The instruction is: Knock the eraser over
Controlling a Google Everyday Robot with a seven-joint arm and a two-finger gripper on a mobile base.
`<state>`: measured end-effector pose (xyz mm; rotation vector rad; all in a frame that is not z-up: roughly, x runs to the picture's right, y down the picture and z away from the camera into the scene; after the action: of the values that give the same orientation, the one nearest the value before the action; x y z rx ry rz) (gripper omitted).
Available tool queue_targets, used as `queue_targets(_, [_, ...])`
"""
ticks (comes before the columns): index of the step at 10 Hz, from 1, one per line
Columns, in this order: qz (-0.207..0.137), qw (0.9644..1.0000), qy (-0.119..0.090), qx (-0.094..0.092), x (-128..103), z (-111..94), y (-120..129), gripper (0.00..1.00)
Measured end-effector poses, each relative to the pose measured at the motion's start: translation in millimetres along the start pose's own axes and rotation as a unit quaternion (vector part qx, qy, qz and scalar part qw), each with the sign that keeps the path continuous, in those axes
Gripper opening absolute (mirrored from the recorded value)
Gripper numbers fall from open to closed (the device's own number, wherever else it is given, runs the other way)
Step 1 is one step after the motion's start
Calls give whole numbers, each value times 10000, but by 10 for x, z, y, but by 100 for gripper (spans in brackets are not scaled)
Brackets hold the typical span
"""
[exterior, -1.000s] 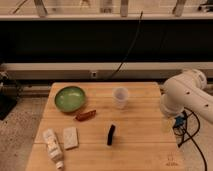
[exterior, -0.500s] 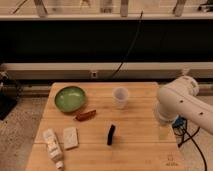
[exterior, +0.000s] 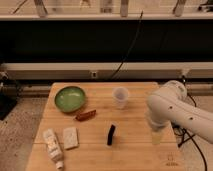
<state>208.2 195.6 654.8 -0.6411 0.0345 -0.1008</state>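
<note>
The eraser is a small thin black slab standing upright on the wooden table, in front of the clear cup. My white arm comes in from the right. My gripper hangs at its end over the right part of the table, well to the right of the eraser and apart from it.
A green bowl sits at the back left. A reddish-brown piece lies in front of it. A pale flat block and a white tube lie at the front left. A black cable hangs behind the table.
My arm has swung left and down over the table, bringing the gripper nearer the eraser. The eraser has not moved.
</note>
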Motion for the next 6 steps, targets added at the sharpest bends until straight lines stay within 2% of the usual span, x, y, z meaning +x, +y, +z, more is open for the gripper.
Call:
queue_targets(4, [-141, 9999, 35, -29, -140, 24, 93, 80])
queue_targets(6, [-221, 9997, 33, -65, -304, 30, 164, 80])
